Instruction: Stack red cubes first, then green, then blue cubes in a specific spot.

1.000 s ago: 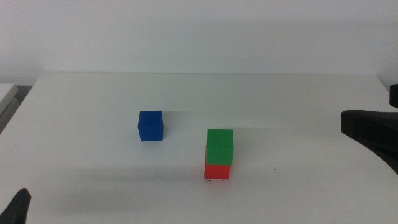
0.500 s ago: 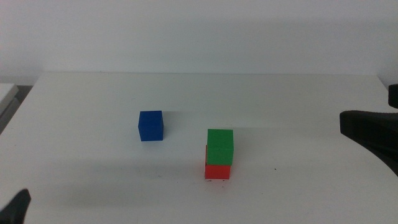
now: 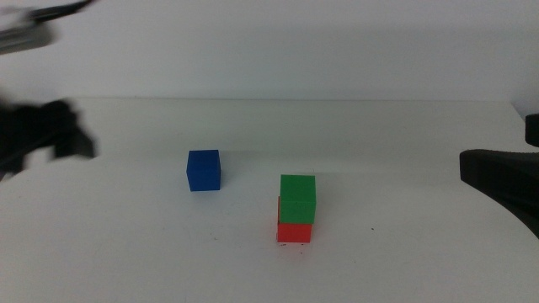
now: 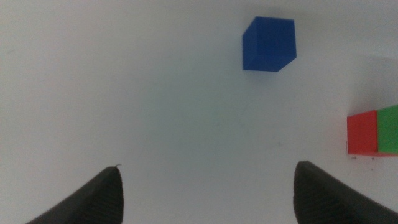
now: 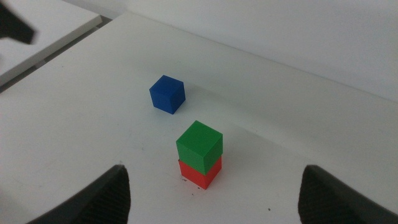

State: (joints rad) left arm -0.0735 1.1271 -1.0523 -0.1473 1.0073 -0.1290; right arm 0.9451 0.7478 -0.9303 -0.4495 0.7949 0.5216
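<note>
Green sits on red: the green cube (image 3: 297,198) rests on top of the red cube (image 3: 294,231), turned a little off square so their edges do not quite line up. Tiny dark specks (image 3: 295,245) show on the white table (image 3: 404,135) right at the foot of the red cube, so we take the stack to stand on the marked spot. The blue cube (image 3: 204,170) stands alone on the table, apart from the stack, farther back and toward the left arm's side.

We see our left gripper (image 3: 42,135) as a dark, blurred shape at the left edge of the middle view, above the table and well apart from the blue cube. From its wrist camera its two jaws stand wide apart with nothing between them, and the blue cube (image 4: 268,43) lies ahead of them, the red and green pair (image 4: 373,130) off to one side.

Our right gripper (image 3: 498,178) waits at the right edge of the table. Its jaws are also spread wide and empty, looking toward the stack (image 5: 199,155) and the blue cube (image 5: 167,94) beyond it.
</note>
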